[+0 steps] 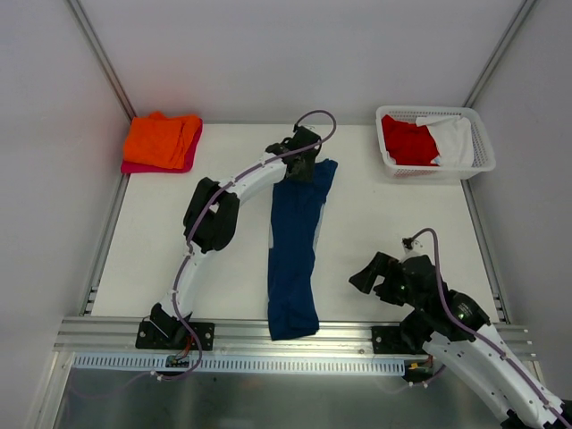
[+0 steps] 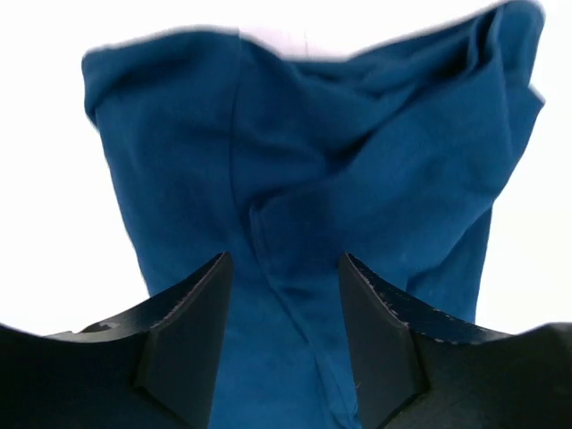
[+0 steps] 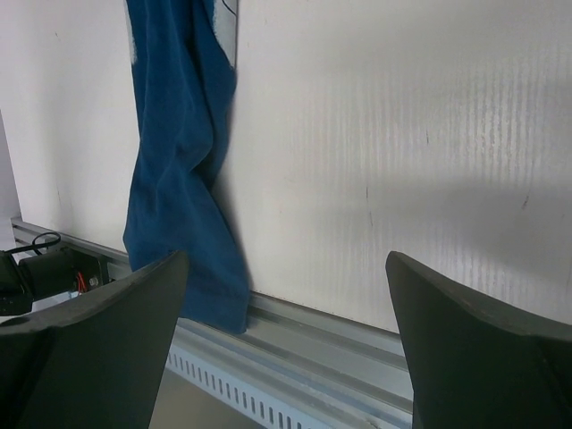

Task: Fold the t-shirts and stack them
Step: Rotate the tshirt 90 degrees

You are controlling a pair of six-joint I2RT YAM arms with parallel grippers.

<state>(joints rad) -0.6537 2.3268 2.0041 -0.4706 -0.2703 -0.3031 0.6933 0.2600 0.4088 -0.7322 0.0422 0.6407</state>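
Note:
The navy blue t-shirt (image 1: 293, 259) lies in a long narrow strip down the middle of the table, its near end draped over the front rail. My left gripper (image 1: 299, 165) hovers at the strip's far end, jaws apart. In the left wrist view the creased blue cloth (image 2: 357, 161) fills the space under and between the left gripper (image 2: 284, 259), and nothing is pinched. My right gripper (image 1: 371, 284) stands open over bare table near the front right. The right wrist view has the navy shirt (image 3: 179, 161) to the left of the right gripper (image 3: 286, 259), which holds nothing.
A folded orange t-shirt (image 1: 161, 138) rests on a magenta-pink one (image 1: 143, 168) at the back left corner. A white lattice basket (image 1: 433, 112) at the back right holds a red t-shirt (image 1: 407, 141) and a white one (image 1: 456, 141). A metal rail (image 1: 357, 335) runs along the front edge.

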